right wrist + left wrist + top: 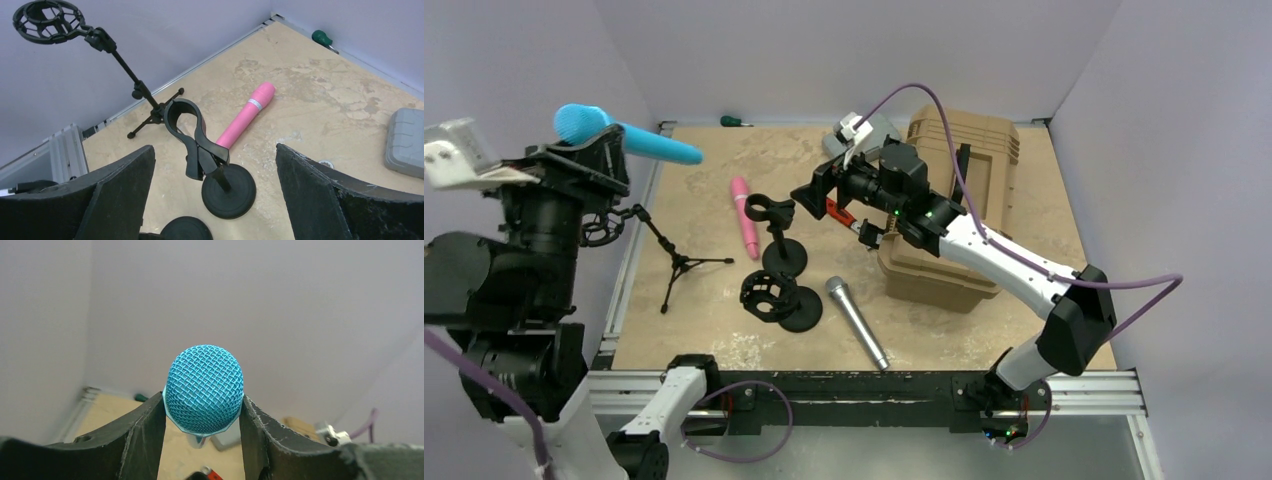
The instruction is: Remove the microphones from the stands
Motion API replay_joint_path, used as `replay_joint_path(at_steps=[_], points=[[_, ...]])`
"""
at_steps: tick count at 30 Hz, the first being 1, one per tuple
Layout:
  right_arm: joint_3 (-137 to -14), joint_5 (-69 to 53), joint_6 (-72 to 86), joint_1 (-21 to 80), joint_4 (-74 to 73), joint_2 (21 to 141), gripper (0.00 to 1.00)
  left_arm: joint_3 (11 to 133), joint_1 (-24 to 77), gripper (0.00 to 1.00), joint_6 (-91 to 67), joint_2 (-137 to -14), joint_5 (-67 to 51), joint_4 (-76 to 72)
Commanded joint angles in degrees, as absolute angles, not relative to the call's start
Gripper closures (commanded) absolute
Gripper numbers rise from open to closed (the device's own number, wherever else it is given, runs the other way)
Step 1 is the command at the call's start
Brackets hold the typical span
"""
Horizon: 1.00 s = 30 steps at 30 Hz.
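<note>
Blue microphone point(204, 389): round turquoise mesh head on a faceted collar, with a smooth handle of the same colour. It is raised clear of the table point(1024, 190) at about 10 o'clock in the top view, its handle pointing roughly toward 3 o'clock. The left gripper point(202, 412) is clamped on it just below the head, one finger on each side.

Tripod stand point(674, 262): standing at 9 o'clock, with its shock-mount ring point(48, 20) vacant.

Right gripper point(213, 150): fingers spread wide, holding nothing, above a clip stand point(776, 235).

A pink microphone point(745, 217) and a silver microphone point(856, 322) lie loose on the table.
</note>
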<state>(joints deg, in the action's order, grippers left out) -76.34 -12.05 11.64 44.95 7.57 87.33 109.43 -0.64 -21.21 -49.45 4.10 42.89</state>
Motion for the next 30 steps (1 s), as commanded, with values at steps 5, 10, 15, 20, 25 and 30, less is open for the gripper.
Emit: replay_joint_path(at_steps=[5,10,15,20,25,30], points=[[-71.0,-27.7,8.9,44.9,18.7,80.2,0.12,99.3,-0.5,1.00,-39.4,-58.1,-27.6,32.6],[-68.8,-33.0,11.2,45.0,23.9,77.1,0.12,93.5,-0.4,1.00,-43.9,-61.2,-36.8,29.0],[-69.9,-28.2,12.5,45.5,23.1,78.1,0.12,87.5,3.2,1.00,-44.8,-59.3,-37.7,25.5],[-74.3,-24.7,13.2,45.6,18.8,82.4,0.14,85.2,5.1,1.00,-45.5,-58.7,-39.7,26.1],[-75.1,-26.5,15.3,46.4,19.4,84.9,0.24,83.2,6.9,1.00,-45.6,-57.8,-39.7,25.4],[-75.1,-25.9,16.3,46.7,20.3,85.4,0.74,83.0,7.0,1.00,-44.1,-57.8,-36.7,28.6]])
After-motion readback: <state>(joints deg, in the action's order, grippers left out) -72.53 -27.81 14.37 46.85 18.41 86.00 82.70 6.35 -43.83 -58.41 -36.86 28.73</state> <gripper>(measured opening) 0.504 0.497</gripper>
